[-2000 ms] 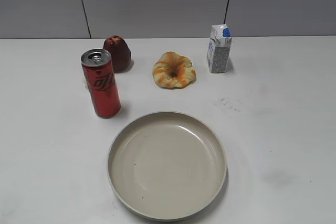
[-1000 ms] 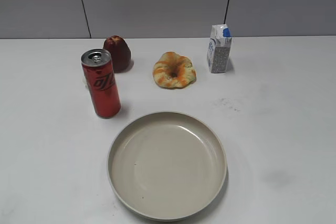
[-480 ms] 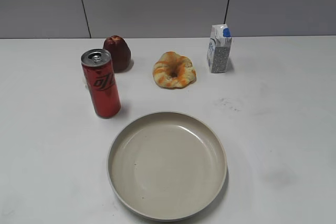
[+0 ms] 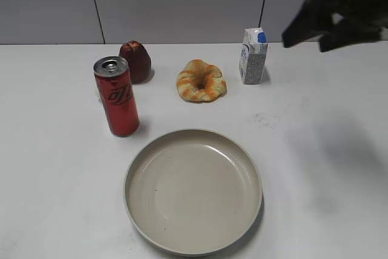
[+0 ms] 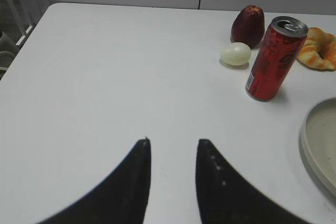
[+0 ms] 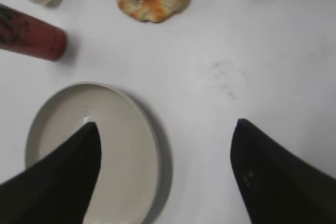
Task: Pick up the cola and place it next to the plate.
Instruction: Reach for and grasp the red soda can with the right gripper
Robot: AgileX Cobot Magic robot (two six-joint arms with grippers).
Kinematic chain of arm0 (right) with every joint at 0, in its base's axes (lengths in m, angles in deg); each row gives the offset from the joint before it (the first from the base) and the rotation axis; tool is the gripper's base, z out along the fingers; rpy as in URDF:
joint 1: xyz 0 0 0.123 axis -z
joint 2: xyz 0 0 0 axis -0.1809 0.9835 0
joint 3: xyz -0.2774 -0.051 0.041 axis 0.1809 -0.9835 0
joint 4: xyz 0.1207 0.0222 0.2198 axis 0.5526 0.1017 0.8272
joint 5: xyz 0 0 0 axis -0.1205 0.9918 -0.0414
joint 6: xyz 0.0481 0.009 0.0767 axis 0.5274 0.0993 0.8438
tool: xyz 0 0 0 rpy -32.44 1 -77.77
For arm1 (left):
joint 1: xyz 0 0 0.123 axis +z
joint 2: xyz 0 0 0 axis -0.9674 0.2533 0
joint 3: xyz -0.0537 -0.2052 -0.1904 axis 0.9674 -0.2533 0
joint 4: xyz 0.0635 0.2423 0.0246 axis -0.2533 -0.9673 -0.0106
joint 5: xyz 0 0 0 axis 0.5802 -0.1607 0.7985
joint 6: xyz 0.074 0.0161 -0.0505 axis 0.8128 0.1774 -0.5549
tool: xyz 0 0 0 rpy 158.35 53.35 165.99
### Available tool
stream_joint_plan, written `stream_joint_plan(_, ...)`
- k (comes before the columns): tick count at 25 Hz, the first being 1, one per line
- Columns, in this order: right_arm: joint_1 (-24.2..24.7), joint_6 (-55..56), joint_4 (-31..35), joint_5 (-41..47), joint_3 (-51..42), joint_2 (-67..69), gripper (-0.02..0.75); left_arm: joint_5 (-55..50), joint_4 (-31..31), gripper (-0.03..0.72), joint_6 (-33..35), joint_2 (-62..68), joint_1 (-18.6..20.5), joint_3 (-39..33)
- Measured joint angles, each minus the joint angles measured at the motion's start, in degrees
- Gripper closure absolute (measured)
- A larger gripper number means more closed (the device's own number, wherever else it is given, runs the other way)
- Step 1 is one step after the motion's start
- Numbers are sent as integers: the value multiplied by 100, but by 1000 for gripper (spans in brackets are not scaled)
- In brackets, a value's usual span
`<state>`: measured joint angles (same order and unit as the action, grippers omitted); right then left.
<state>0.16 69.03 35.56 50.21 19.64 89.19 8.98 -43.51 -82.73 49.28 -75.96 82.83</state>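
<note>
the white bench [image 4: 54, 168] carries the cola [image 4: 116, 96], plate [image 4: 193, 190], apple [image 4: 136, 61], bread ring [image 4: 200, 80], milk carton [image 4: 253, 56] and a pale egg [image 5: 235, 54].

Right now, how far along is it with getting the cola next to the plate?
Barely started. Nothing looks done: the cola stands upright and ungripped, back-left of the plate, in front of the apple. In hand: the right gripper hangs high over the table's back right, jaws wide open and empty; the left gripper is open, well short of the can. Left: approach, grasp, lift and set it beside the plate.
</note>
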Motion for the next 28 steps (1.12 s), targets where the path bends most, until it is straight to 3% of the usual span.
stream_joint_plan(4, -992, -7, -311, 333, 1452, 1008, 157, 0, 0, 451, 0, 0, 0, 0)
stream_joint_plan(9, -2218, 78, -1244, 561, 3215, 2075, 156, 0, 0, 451, 0, 0, 0, 0)
stream_joint_plan(13, -2949, 91, -1588, 591, 4192, 2747, 108, 0, 0, 451, 0, 0, 0, 0)
stream_joint_plan(19, -3457, 73, -1631, 222, 4673, 3378, 77, 0, 0, 451, 0, 0, 0, 0)
stream_joint_plan(28, -3479, 42, -1662, -232, 4678, 3896, 77, 0, 0, 452, 0, 0, 0, 0)
